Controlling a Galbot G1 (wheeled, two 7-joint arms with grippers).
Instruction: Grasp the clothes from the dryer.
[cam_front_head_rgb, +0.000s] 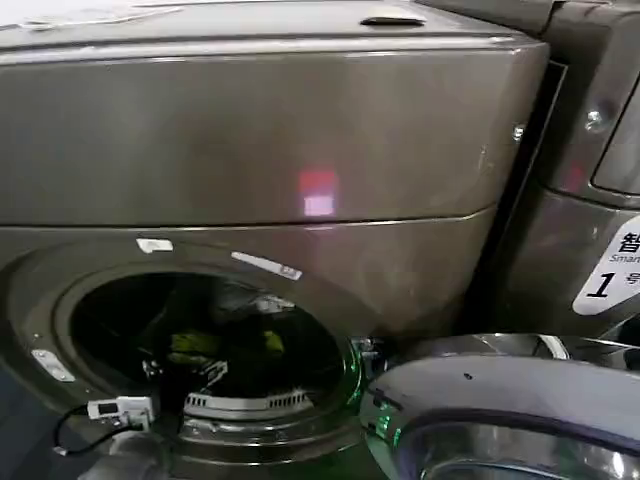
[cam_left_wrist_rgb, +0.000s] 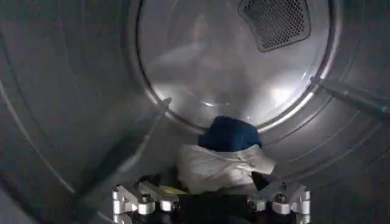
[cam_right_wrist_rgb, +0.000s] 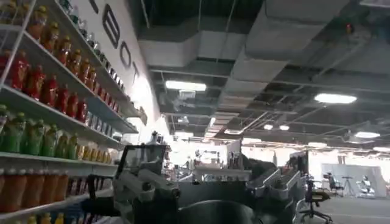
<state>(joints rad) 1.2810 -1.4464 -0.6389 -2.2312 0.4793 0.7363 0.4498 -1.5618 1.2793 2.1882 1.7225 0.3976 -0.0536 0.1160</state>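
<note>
The left gripper (cam_left_wrist_rgb: 210, 204) reaches inside the dryer (cam_front_head_rgb: 250, 150), its fingers (cam_left_wrist_rgb: 137, 199) spread wide, holding nothing, just before the clothes (cam_left_wrist_rgb: 222, 158) on the drum floor. At right, a white sticker (cam_front_head_rgb: 608, 268) reads "1".

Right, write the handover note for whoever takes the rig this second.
Left gripper: inside the dryer drum, open, fingers either side of the clothes.
Right gripper: outside the dryer, pointing up at the room; open.
Clothes: white garment nearest the gripper, dark blue one behind it, a bit of yellow-green at the gripper's base.
Done: door open, left arm reached in.
Left: close on the clothes, pull them out.
</note>
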